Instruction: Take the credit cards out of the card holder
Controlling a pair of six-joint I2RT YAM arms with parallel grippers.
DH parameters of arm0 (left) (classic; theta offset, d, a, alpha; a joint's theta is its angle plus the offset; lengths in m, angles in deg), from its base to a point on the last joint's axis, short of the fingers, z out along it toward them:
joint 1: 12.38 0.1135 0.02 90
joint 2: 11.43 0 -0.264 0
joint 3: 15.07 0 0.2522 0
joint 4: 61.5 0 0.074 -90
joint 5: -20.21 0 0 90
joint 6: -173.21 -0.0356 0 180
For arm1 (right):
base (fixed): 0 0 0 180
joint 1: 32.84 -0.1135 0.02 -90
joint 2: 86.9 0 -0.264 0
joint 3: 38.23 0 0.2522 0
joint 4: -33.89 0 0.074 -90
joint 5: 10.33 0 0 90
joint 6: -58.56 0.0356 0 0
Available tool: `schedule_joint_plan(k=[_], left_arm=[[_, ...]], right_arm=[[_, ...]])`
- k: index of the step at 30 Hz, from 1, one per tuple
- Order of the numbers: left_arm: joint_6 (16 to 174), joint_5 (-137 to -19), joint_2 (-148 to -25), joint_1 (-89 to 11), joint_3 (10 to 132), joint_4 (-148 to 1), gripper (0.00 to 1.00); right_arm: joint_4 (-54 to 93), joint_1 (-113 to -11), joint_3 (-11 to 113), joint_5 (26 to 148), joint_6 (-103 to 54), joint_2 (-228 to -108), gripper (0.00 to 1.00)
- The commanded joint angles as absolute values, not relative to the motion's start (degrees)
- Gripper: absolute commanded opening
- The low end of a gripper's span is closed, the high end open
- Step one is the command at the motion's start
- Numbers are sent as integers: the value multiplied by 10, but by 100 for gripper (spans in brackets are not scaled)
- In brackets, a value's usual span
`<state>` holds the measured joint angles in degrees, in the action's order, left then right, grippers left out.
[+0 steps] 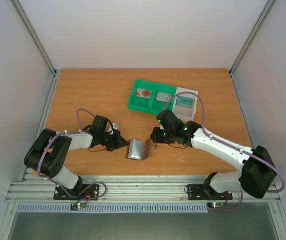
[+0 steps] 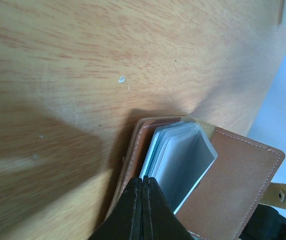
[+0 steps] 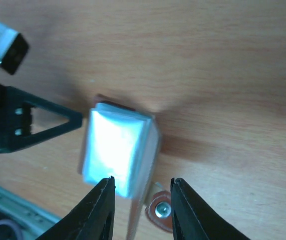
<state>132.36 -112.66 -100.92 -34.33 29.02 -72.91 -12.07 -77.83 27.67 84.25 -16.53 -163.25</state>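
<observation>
Left fingers closed at card holder edge (grip unclear); right fingers parted over it. Pinch cards inside pale pockets, avoid tab.

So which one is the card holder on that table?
Look at the wooden table, near its front edge, between the left pincer and the right pincer. The card holder lies open there: small, brown outside, pale pockets inside, unlike the green tray farther back.

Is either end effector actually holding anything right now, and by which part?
The left end effector is shut on the card holder, apparently pinching its nearest cover edge. The right end effector stands open astride the tab end, gripping nothing.
</observation>
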Motion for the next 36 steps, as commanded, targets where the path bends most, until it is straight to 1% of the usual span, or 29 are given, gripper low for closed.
schedule_joint_plan(k=[1,5,8,15,18,20,22,26,29,36], left_arm=[[1321,-1131,-997,-347,307,-738,2],[1324,-1134,-1000,-347,302,-731,3],[1326,-1133,-997,-347,301,-730,4],[1323,-1126,-980,-347,299,-746,7],[1320,-1122,-969,-347,299,-765,10],[1312,-1110,-958,-347,302,-788,14],[1297,-1090,-948,-347,309,-817,18],[1270,-1061,-944,-347,318,-857,22],[1265,-1073,-953,-347,319,-846,30],[1268,-1106,-969,-348,315,-814,32]], right_arm=[[-146,-778,310,902,-161,-1616,33],[-110,-786,328,943,-146,-1630,35],[-86,-794,343,966,-144,-1663,35],[-63,-798,364,1000,-154,-1751,30],[-89,-798,370,978,-171,-1777,27],[-101,-798,362,958,-182,-1783,25],[-105,-798,347,940,-192,-1788,25],[-90,-797,304,911,-201,-1788,24],[-72,-796,279,894,-202,-1792,23],[-12,-795,226,883,-194,-1789,21]])
